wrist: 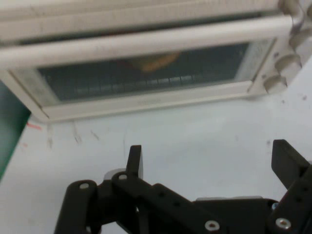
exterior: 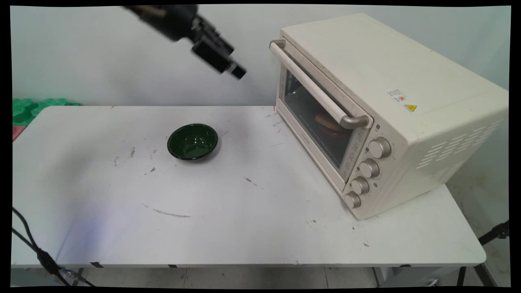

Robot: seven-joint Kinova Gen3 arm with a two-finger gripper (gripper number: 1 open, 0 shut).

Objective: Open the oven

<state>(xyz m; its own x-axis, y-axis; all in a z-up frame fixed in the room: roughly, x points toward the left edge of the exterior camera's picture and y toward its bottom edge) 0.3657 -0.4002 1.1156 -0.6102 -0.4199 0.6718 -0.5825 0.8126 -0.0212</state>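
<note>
Main view takes in the white desk first, then the cream toaster oven standing on its right side, door shut, the long handle running across the glass and four knobs down the front corner. Something orange-brown sits on the rack behind the glass — what it is cannot be told. Left of the oven and well apart from it, a dark green bowl rests empty on the desk. Smallest, the black gripper hangs in the air above the desk, near the oven's handle but not touching it. From the hand view its fingers stand apart, holding nothing — the oven door untouched.
</note>
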